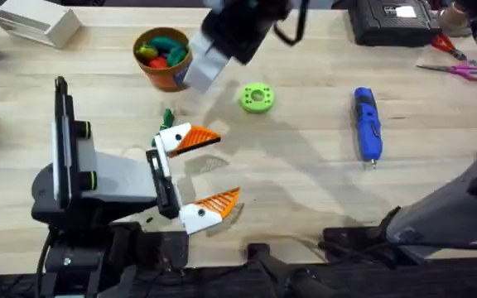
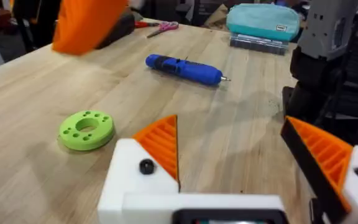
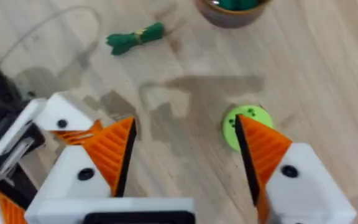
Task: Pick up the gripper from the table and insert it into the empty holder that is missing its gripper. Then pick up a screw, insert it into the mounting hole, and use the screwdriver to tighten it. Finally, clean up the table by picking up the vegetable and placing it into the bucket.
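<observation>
The right gripper (image 3: 185, 155) is hovering with its fingers spread and empty, above the table, near the bucket (image 1: 162, 56). The vegetable (image 3: 135, 37) is lying flat between the left gripper and the bucket, its long axis crosswise; the left gripper (image 1: 209, 170), also released, is sitting just beside it.

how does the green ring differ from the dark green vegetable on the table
The green ring is bright lime, round and flat, with a centre hole and small holes around it. The vegetable is darker green, slender and long, with a yellowish band at its middle. In the overhead view the ring lies right of the bucket, the vegetable below it, beside the left gripper. Both lie loose on the table.
</observation>
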Robot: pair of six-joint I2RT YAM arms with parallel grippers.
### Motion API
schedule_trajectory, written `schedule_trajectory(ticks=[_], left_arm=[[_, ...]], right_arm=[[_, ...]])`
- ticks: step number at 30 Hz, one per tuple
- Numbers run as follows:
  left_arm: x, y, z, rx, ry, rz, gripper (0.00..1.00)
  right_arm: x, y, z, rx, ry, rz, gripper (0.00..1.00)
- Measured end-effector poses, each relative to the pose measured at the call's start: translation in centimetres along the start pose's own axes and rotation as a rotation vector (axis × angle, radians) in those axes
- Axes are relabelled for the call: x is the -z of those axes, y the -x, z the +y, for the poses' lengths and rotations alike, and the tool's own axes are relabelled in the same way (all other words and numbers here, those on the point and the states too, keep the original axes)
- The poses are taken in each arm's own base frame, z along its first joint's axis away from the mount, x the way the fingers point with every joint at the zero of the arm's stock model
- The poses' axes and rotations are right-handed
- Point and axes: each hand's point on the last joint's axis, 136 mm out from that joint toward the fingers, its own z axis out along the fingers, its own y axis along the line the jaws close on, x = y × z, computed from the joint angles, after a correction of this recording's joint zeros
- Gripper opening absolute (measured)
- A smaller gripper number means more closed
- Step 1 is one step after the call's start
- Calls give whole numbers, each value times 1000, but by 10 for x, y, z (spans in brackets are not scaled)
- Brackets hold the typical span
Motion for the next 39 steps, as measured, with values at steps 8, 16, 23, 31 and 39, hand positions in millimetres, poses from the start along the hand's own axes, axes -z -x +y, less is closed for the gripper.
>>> schedule_trajectory(ticks=[8, 16, 23, 31, 39], left_arm=[[0, 0, 0, 0, 0, 0, 985], [0, 0, 0, 0, 0, 0, 985], [0, 0, 0, 0, 0, 0, 985], [0, 0, 0, 0, 0, 0, 985], [0, 0, 0, 0, 0, 0, 985]], right_arm=[[-12, -40, -29, -202, -37, 44, 912], [15, -118, -77, -480, -130, 75, 914], [26, -178, -105, -669, -188, 118, 914], [63, -233, -144, -902, -289, 99, 915], [77, -247, -157, -995, -332, 71, 914]])
